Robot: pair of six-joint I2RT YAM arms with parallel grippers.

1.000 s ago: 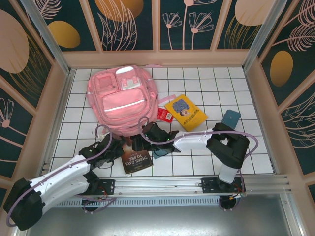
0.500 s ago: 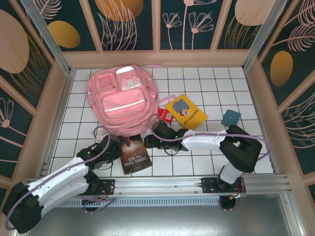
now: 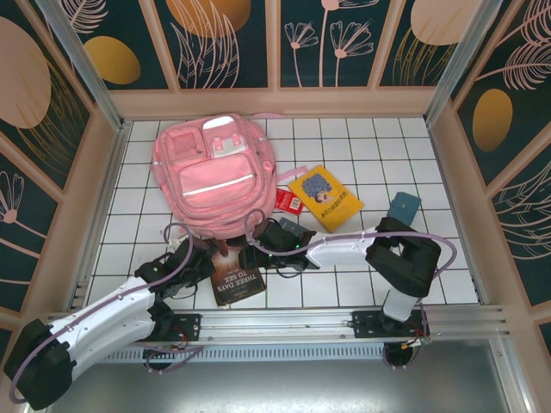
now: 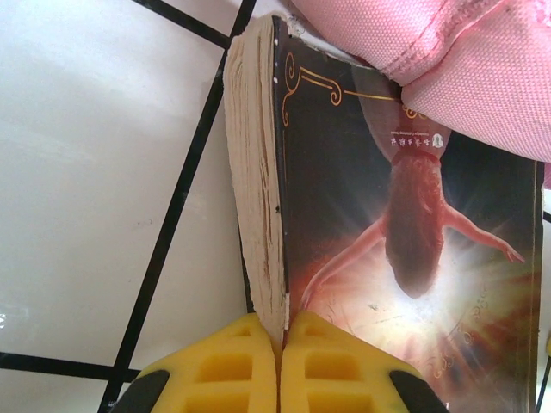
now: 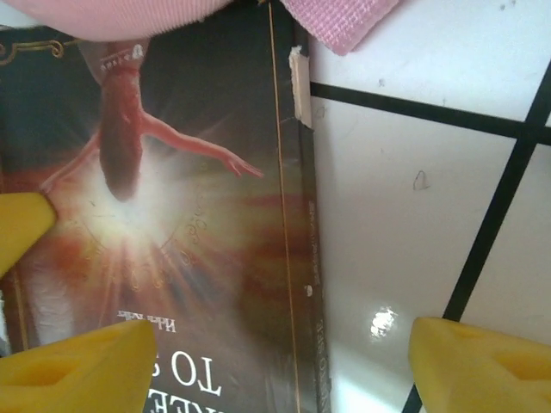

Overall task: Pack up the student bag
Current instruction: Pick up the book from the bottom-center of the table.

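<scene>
at the near edge of the table (image 3: 379,275), left of middle: dark book (image 3: 238,280), cover up, title end toward the arms, glowing figure on the cover. left gripper (image 4: 280,348) at the book's left side, low over the tiles, yellow pads (image 4: 228,370) pressed all but together, pinched on the fore-edge where page block and cover run into the seam between them. right gripper (image 5: 280,370) at the book's right side, spread wide, one yellow finger over the cover, the other over bare tile past the spine, nothing in its grasp. touching the book or not: cannot tell.

just beyond: student bag (image 3: 211,176), big, soft, pink, lying flat in the far-left part of the table, front pockets and pale strip facing up, near end draped over the book's far end, pink fabric on the cover in both wrist views.

right of the bag, around the table's middle: small red packet (image 3: 290,201), and just beside it a yellow book (image 3: 325,198), cover up, turned at an angle. farther right, toward the right edge and apart from the rest: small teal card (image 3: 404,206).
</scene>
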